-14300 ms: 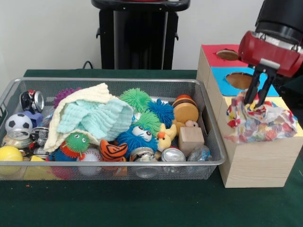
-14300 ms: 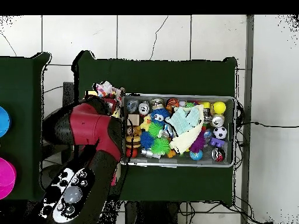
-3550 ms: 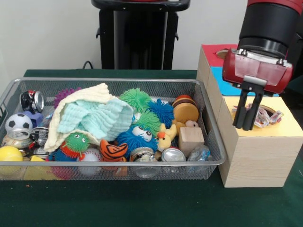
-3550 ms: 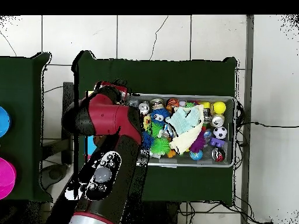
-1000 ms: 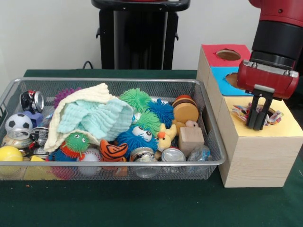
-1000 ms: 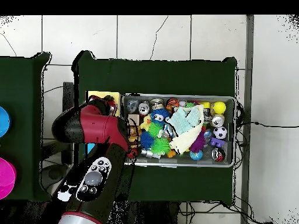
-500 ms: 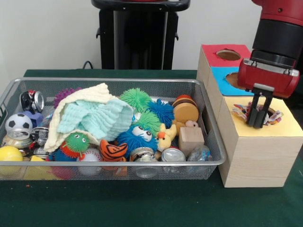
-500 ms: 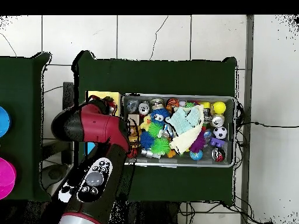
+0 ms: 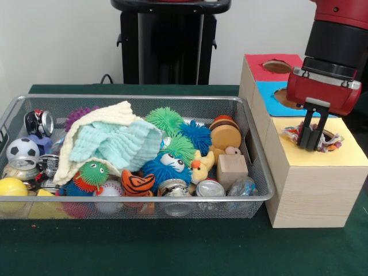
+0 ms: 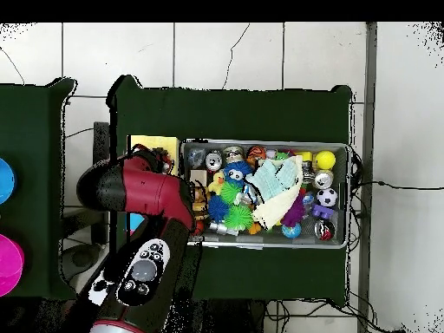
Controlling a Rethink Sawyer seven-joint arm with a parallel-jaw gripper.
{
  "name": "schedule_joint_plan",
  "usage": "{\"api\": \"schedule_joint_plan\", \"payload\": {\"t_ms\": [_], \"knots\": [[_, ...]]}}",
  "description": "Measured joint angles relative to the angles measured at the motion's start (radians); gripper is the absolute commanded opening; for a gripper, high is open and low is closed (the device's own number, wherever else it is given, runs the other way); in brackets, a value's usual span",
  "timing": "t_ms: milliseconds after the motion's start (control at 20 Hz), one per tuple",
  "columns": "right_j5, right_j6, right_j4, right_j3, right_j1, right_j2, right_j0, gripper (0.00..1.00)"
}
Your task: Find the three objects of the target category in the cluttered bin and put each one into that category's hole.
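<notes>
— Poking from the round hole in the yellow box top (image 9: 345,155), what is that?
— A crumpled, many-coloured cloth (image 9: 330,141). The hand (image 9: 309,144), its fingers pressed together, stands in it beside the wire-mesh basket (image 9: 253,167).

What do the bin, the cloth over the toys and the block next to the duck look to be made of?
The bin looks like bare silver metal mesh: the toys show through its walls under a solid rim. The cloth seems a soft woven or knitted fabric, cream and pale mint, ribbed and draped in folds. The block looks like unfinished light wood, matte and plain; grain is hard to make out.
</notes>
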Motion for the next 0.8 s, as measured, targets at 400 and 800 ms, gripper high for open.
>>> {"api": "schedule_joint_plan", "payload": {"t_ms": [400,800], "knots": [[0.0,0.0,0.03,0.015,-0.005,0.004,0.002,0.0],[0.023,0.0,0.045,0.027,-0.016,0.018,0.005,0.0]]}}
